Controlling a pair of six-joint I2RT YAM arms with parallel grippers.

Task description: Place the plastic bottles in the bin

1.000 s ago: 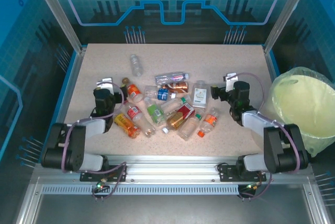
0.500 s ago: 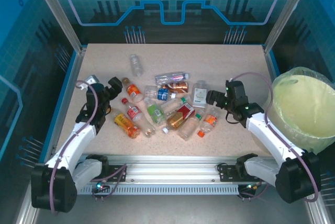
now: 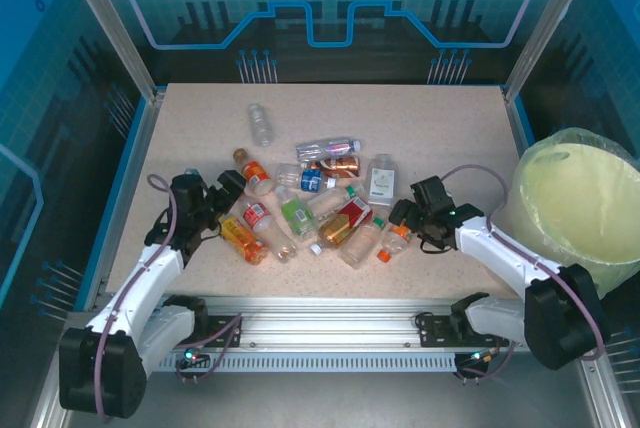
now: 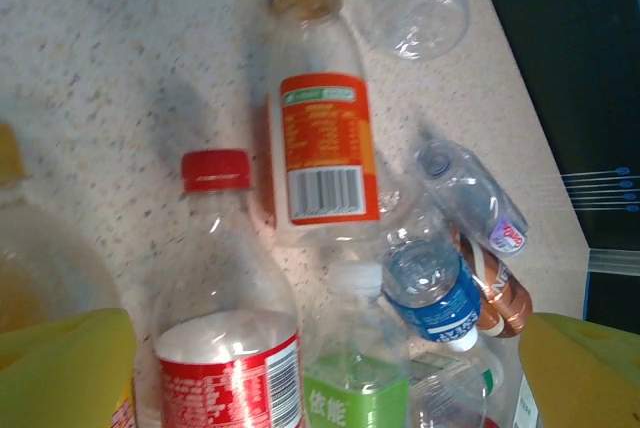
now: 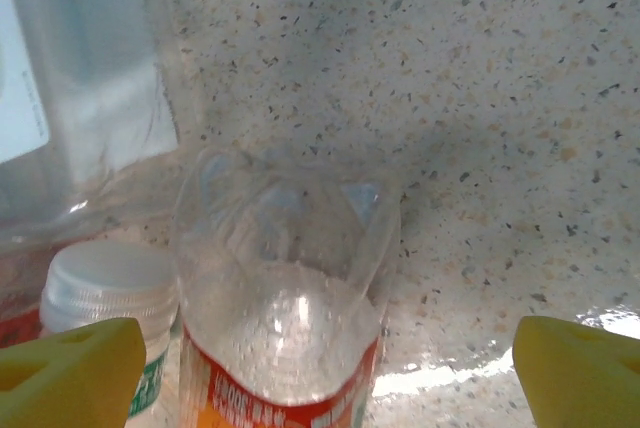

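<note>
1. Two open grippers hover over the plastic bottles [image 3: 300,216] clustered at the middle of the table [image 3: 450,118]; the bin [image 3: 585,203] stands off its right edge.
2. Step, as judged: reach-to-grasp. Right gripper [image 3: 405,213] straddles an orange-labelled bottle [image 5: 285,298], fingers wide, not touching; next, lower and close.
3. Left gripper [image 4: 320,388], fingers spread, faces a red-capped bottle [image 4: 225,328].
4. Wrist views give finger clearance; the top view locates the bin.

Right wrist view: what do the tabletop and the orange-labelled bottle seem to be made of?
Tabletop: probably stone-look laminate or composite, smooth, slightly glossy; beige with dark flecks and a glare patch. Orange-labelled bottle: thin clear plastic, glossy; the speckled surface shows through its moulded, lobed base.
</note>
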